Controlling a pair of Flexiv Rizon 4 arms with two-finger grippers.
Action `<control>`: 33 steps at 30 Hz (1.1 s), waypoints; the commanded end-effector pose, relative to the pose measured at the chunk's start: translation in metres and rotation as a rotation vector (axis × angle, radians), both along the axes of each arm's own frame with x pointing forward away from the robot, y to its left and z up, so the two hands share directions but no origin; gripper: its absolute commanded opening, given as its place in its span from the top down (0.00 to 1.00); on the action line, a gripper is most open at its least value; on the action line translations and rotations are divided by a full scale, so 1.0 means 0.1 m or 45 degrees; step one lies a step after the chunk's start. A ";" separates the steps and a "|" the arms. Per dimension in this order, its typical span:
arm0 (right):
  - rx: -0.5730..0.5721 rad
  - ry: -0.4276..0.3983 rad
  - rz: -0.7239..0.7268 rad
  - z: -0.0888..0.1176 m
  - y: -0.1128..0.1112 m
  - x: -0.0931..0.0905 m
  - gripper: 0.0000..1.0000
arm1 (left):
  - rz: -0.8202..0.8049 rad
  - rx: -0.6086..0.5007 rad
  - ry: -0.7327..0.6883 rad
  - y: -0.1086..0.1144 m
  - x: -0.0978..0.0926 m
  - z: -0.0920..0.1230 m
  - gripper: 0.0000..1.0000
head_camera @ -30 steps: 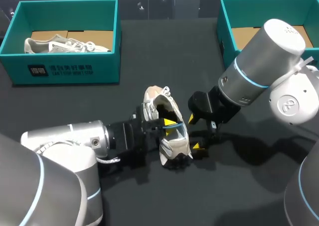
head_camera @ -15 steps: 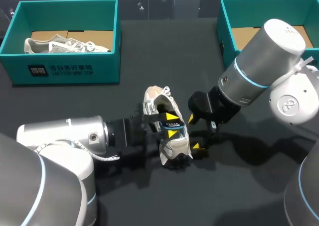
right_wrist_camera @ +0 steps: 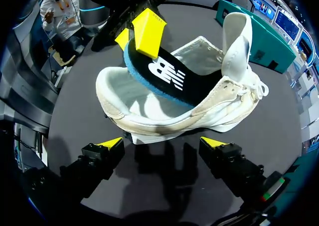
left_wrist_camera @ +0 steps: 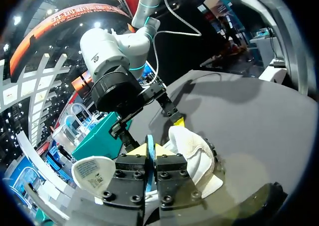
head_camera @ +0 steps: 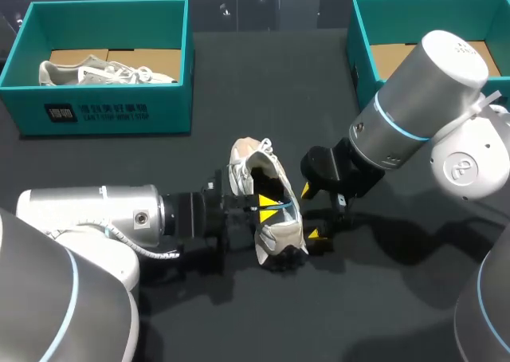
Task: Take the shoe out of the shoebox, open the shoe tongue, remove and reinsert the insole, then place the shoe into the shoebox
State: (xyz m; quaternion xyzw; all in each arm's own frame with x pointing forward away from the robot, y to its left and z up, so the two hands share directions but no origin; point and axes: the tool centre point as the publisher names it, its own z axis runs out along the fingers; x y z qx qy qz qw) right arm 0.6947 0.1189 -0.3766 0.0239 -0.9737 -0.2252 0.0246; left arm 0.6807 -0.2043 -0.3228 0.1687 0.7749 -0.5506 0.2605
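A white shoe (head_camera: 269, 210) lies on its side in the middle of the dark table, its opening facing up toward my left gripper. Its black insole with a blue rim (right_wrist_camera: 160, 76) sticks partly out of the shoe. My left gripper (head_camera: 267, 204) is shut on the insole's raised end; in the left wrist view the blue edge (left_wrist_camera: 149, 142) shows between the closed fingers (left_wrist_camera: 151, 151). My right gripper (right_wrist_camera: 162, 144) stands open just beside the shoe's sole (right_wrist_camera: 164, 129), both yellow tips on the same side, touching nothing. In the head view it sits right of the shoe (head_camera: 316, 212).
A teal shoebox (head_camera: 111, 111) at the back left holds another pale shoe (head_camera: 103, 71). A second teal shoebox (head_camera: 362, 43) with a cardboard floor stands at the back right, partly behind my right arm. Bare table lies in front of the shoe.
My left gripper's fingers parted briefly and have closed again on the insole's end. The left arm has shifted slightly. The right arm and the shoe have stayed put.
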 end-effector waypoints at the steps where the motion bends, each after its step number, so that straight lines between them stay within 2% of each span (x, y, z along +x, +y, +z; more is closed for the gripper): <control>1: -0.001 -0.002 -0.001 -0.01 0.00 -0.01 0.00 | 0.003 0.078 0.000 -0.17 0.14 -0.12 1.00; 5: -0.001 -0.002 -0.001 -0.01 0.00 -0.01 0.00 | 0.012 0.084 0.061 -0.15 0.20 -0.18 1.00; 9: -0.001 -0.002 -0.001 -0.01 0.00 -0.01 0.00 | -0.018 0.056 0.100 -0.11 0.12 -0.08 0.98; 10: -0.001 -0.002 -0.001 -0.01 0.00 -0.01 0.00 | -0.027 0.062 0.097 -0.10 0.09 -0.06 0.88; 11: -0.001 -0.002 -0.001 -0.01 0.00 -0.01 0.00 | -0.036 0.064 0.098 -0.09 0.07 -0.04 0.82; 13: -0.001 -0.002 -0.001 -0.01 0.00 -0.01 0.00 | -0.054 0.054 0.119 -0.06 0.01 0.02 0.75; 16: -0.001 -0.002 -0.001 -0.01 0.00 -0.01 0.00 | -0.075 0.061 0.130 -0.02 -0.05 0.07 0.71; 27: -0.001 -0.002 -0.001 -0.01 0.00 -0.01 0.00 | -0.151 0.164 0.160 0.11 -0.14 0.14 0.70; 33: -0.021 0.004 -0.020 0.15 -0.39 -0.04 0.00 | -0.215 0.239 0.182 0.26 -0.16 0.16 0.69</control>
